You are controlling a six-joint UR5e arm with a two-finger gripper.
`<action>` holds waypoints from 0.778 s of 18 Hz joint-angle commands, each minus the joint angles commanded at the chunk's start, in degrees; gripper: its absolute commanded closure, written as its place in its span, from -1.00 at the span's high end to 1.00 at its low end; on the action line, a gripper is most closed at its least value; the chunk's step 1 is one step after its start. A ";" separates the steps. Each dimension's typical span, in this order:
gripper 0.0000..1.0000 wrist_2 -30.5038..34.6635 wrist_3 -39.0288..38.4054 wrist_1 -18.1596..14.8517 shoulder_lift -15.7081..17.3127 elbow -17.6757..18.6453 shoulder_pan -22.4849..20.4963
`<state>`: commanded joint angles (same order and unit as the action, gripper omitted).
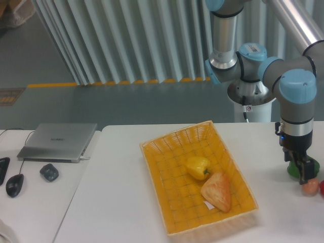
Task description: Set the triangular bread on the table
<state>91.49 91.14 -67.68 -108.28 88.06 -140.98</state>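
Note:
The triangular bread (217, 191) is golden-orange and lies inside the yellow woven basket (167, 202), in its front right part. It sits just in front of a yellow bell pepper (198, 166). My gripper (304, 177) hangs pointing down over the white table (121, 187) at the far right, well clear of the basket and the bread. Its dark fingers end well above a small peach-coloured fruit (310, 187). The view is too small to show the gap between the fingers, and nothing is seen held in them.
A green object (294, 169) sits behind the gripper and a red one (322, 189) at the frame's right edge. On the adjoining desk to the left are a closed laptop (56, 141), a small dark object (49, 172) and a mouse (14, 185).

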 joint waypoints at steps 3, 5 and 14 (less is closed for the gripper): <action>1.00 -0.17 0.17 0.44 0.18 0.97 0.09; 1.00 -0.09 0.35 0.53 0.18 0.88 0.09; 1.00 -0.09 -0.09 0.62 0.00 1.14 0.70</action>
<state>91.41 91.05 -67.06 -108.28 89.21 -140.27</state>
